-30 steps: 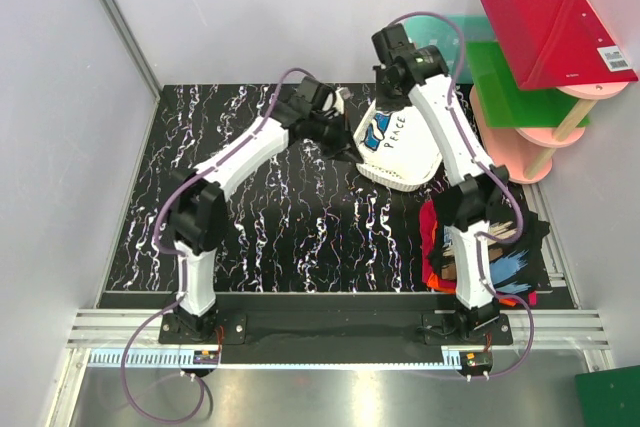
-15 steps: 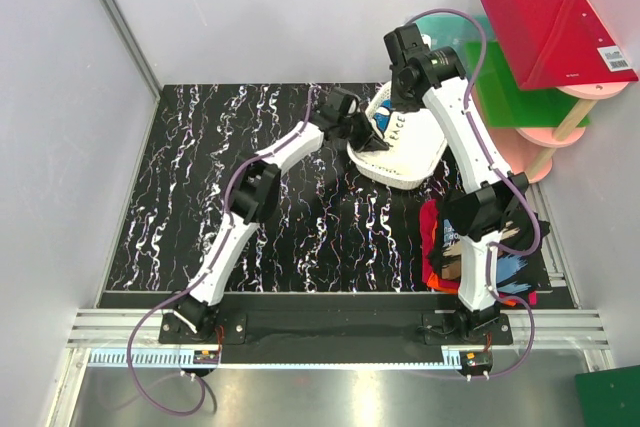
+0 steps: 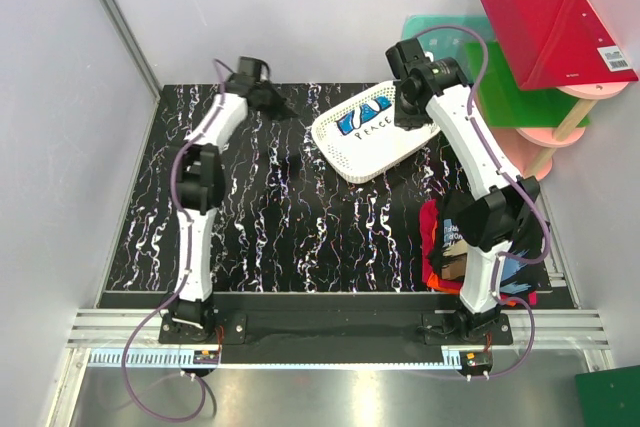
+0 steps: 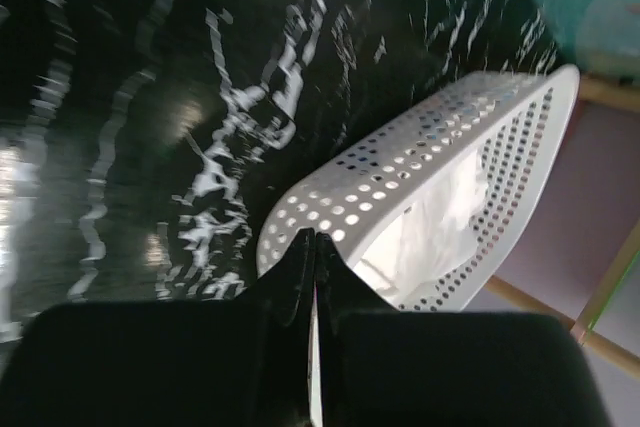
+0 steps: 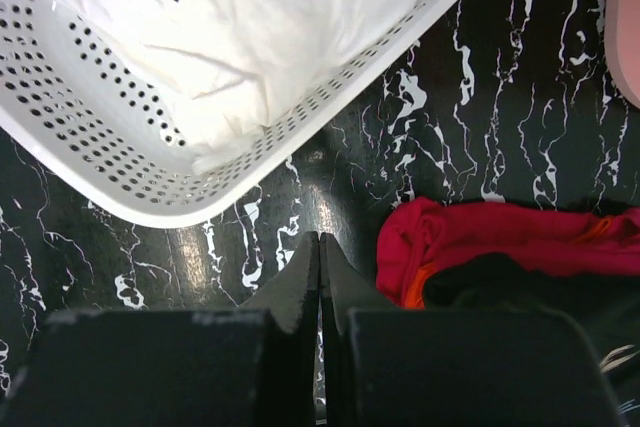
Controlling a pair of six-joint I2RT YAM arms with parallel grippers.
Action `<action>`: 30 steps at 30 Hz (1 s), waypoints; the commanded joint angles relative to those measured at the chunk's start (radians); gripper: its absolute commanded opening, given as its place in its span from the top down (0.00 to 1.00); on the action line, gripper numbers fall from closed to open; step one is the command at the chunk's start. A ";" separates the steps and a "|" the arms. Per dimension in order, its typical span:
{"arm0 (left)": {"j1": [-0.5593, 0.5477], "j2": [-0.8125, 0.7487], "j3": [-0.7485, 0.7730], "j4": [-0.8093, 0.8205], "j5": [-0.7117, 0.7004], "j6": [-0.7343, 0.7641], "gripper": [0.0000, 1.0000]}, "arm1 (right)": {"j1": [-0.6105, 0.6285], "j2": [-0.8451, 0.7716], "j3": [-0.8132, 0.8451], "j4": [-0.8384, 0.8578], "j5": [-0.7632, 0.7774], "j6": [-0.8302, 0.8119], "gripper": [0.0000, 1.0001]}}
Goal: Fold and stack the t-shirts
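Overhead, a black marble-look tabletop (image 3: 300, 217) w/ white veins is being framed by pale grey walls (image 3: 300, 7). A white perforated plastic basket (image 3: 335, 155), rounded-rect., is being shown slightly right of centre, long axis approx. left-right, w/ a crumpled white tee (image 3: 380, 112), PEACE print, inside. Soft red/orange/black t-shirts (image 3: 437, 247) are being seen heaped by the right arm's base, axis unclear. Left gripper (image 4: 312, 242) & right gripper (image 5: 318, 242) jaws are being pressed together, on nothing.

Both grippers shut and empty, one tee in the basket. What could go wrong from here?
1. The white tee lies bunched in the perforated basket; a pinch by the right gripper could snag a hole and lift the basket too.
2. The shirt pile lies close beside the basket; a sweeping arm may ruffle it.
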 commanded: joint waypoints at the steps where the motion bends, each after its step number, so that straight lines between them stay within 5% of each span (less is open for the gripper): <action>1: 0.020 -0.088 0.080 -0.086 -0.056 0.123 1.00 | -0.002 -0.064 -0.060 0.048 -0.031 0.032 1.00; 7: 0.003 -0.153 0.050 -0.097 -0.024 0.189 1.00 | -0.004 -0.047 -0.146 0.089 -0.002 0.071 1.00; 14: -0.057 -0.383 -0.128 -0.095 -0.062 0.270 1.00 | 0.007 0.152 -0.157 0.240 -0.270 0.097 1.00; 21: -0.049 -0.708 -0.346 -0.097 -0.082 0.307 1.00 | 0.120 0.407 0.133 0.245 -0.357 0.090 1.00; 26: -0.020 -0.886 -0.402 -0.152 -0.153 0.330 1.00 | 0.211 0.642 0.513 0.051 -0.534 0.052 1.00; 30: -0.011 -0.921 -0.403 -0.207 -0.165 0.379 1.00 | 0.311 0.634 0.526 0.069 -0.689 0.021 1.00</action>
